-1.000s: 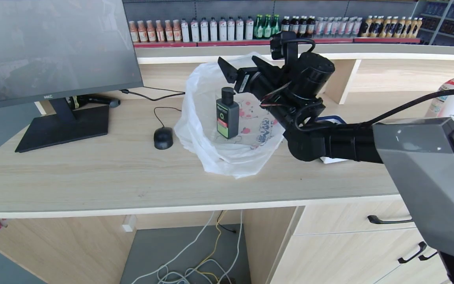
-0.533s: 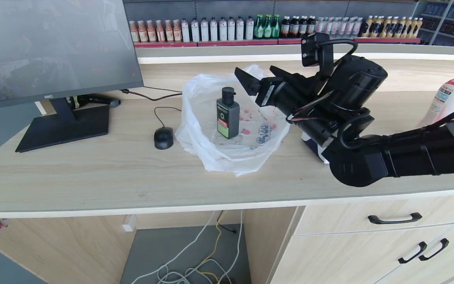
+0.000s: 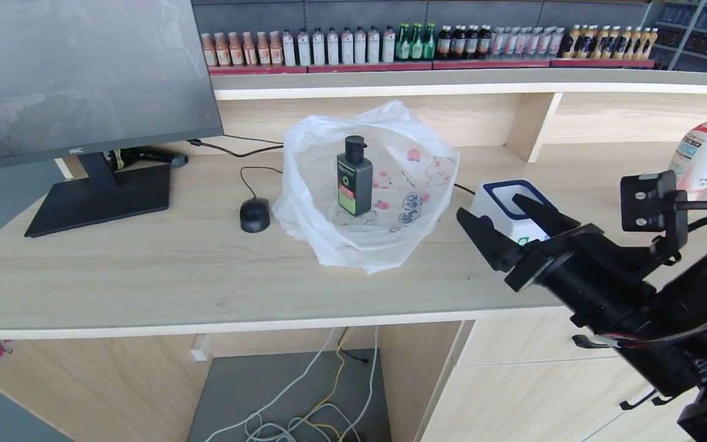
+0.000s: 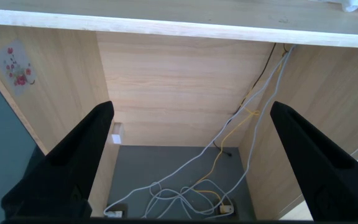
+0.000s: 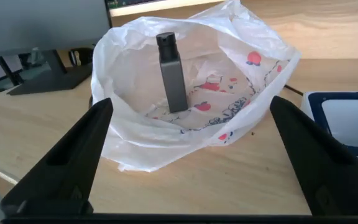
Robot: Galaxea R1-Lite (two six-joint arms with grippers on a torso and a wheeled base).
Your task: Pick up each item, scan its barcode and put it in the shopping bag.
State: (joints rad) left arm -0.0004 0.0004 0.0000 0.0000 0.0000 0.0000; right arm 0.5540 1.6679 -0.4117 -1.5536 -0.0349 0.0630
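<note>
Starting at the upper left of the head view, a monitor (image 3: 83,73) stood on the table (image 3: 145,276), with a mouse (image 3: 254,215) just right of its base. At centre sat the white shopping bag (image 3: 366,184), its mouth spread open and upward, probably so that items could be dropped in from above. A dark pump bottle (image 3: 354,178) stood upright inside it, which suggested that item was already scanned and bagged. Right of the bag lay the barcode scanner (image 3: 510,212), window up, placed between the goods and the bag so an item could pass over it on the way. At lower right the right end effector (image 3: 488,207) hung in front of the scanner, fingers spread wide and holding nothing. Near the right edge a drink bottle (image 3: 706,150) stood on the table, apparently not yet scanned and likely the next pick.

The right wrist view looked straight into the bag and showed the pump bottle resting on the printed bottom, apart from the walls. The left wrist view showed the left end effector (image 4: 191,162) parked low, below the table edge, wide open and empty, facing loose cables (image 4: 191,186) in the recess.
</note>
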